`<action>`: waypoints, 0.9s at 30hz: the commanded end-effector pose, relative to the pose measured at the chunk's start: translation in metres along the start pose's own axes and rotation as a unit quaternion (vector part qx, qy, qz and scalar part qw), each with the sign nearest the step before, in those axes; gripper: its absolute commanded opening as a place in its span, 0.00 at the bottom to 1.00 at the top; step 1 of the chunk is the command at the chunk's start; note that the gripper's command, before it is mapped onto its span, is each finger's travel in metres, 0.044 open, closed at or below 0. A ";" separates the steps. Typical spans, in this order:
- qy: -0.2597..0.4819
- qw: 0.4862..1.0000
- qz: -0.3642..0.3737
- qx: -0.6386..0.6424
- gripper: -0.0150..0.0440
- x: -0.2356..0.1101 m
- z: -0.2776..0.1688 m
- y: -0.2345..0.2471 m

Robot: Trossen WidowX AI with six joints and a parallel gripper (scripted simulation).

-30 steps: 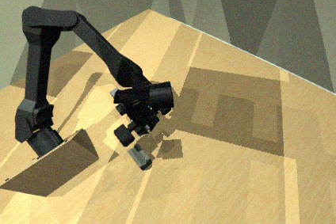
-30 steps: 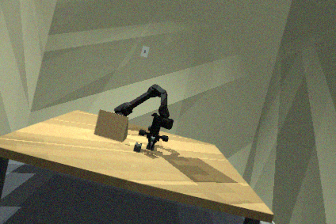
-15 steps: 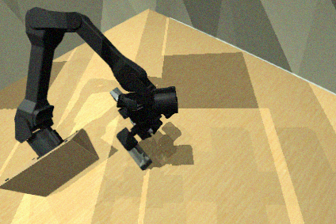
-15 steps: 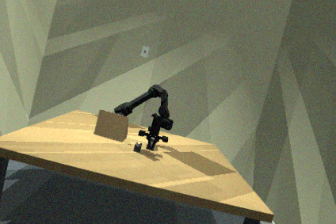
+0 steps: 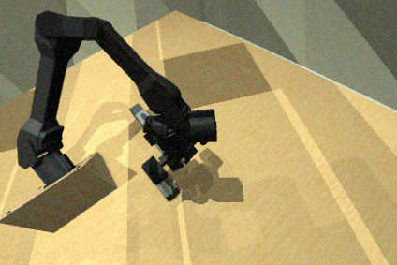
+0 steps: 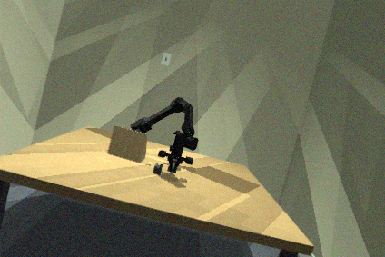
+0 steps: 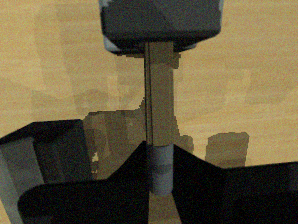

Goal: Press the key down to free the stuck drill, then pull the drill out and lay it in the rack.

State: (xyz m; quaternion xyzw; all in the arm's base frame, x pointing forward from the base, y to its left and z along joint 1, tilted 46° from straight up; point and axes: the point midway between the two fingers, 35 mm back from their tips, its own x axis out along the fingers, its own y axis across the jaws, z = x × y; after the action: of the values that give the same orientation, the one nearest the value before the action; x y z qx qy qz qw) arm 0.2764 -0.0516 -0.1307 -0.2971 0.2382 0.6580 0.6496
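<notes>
My gripper (image 5: 163,155) (image 6: 172,166) (image 7: 154,145) is shut on the drill. In the wrist view the drill (image 7: 161,175) shows as a slim grey cylinder end between the fingers; a brown strip of like width runs from it to a dark grey block (image 7: 161,22), apparently the drill's shaft. The block, seemingly the holder, also shows at the arm's upper left in the top view (image 5: 137,111). A dark and grey piece (image 5: 169,191) (image 6: 157,168) (image 7: 50,150), possibly the rack, lies close beside the gripper. I cannot make out the key.
A tall brown panel (image 5: 66,197) (image 6: 127,144) stands by the arm's base. The wooden table (image 5: 154,243) (image 6: 91,168) carries broad shadows. The table's far edge runs diagonally behind the arm in the top view.
</notes>
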 end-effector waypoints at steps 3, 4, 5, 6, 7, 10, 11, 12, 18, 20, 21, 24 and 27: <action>0.000 1.000 0.000 0.000 0.34 0.000 -0.002 0.000; 0.000 1.000 0.000 0.000 0.39 0.000 -0.002 0.000; 0.000 1.000 0.000 0.000 0.43 0.000 -0.002 0.000; 0.000 1.000 0.000 0.000 0.48 0.000 -0.002 0.000; 0.000 1.000 0.000 0.000 0.52 0.000 -0.002 0.000; 0.000 1.000 0.000 0.000 0.65 0.000 -0.002 0.000; 0.000 1.000 0.000 0.000 0.70 0.000 -0.002 0.000; 0.000 1.000 0.000 0.000 0.74 0.000 -0.001 0.000; 0.001 1.000 0.001 0.000 1.00 0.002 0.002 0.001; 0.001 1.000 0.001 0.000 1.00 0.002 0.003 0.001; 0.001 1.000 0.001 0.000 1.00 0.003 0.004 0.001; 0.001 1.000 0.001 0.001 1.00 0.004 0.005 0.001; 0.001 1.000 0.001 0.001 1.00 0.004 0.006 0.000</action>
State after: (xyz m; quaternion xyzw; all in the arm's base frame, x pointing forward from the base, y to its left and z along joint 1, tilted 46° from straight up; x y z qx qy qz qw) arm 0.2764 -0.0472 -0.1309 -0.3001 0.2399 0.6588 0.6469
